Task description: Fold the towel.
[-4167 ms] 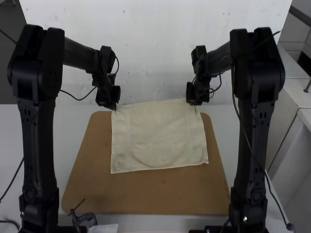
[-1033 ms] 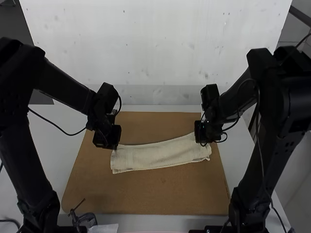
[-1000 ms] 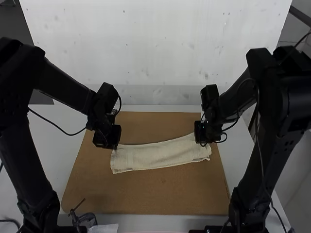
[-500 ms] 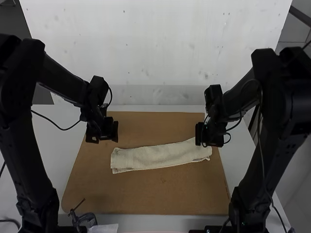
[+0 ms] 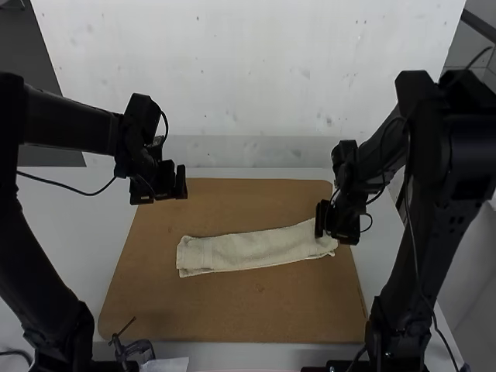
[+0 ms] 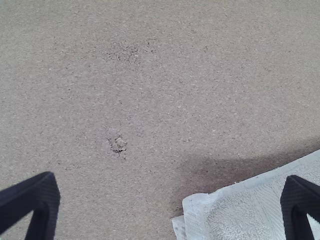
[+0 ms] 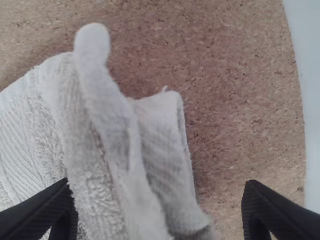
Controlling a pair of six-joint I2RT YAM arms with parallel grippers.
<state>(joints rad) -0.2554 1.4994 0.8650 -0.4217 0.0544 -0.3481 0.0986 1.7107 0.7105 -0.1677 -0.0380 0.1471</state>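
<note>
Both standing spread, left pincer (image 5: 161, 191) and right pincer (image 5: 336, 229); folded towel (image 5: 252, 249) lying with one end beneath right one, brown board (image 5: 232, 310) stretching below both.

The cream towel (image 5: 248, 251) lies folded into a strip on brown board (image 5: 232, 310).

No text, label, brand, number or sign can be read in the high view or in either wrist view.
</note>
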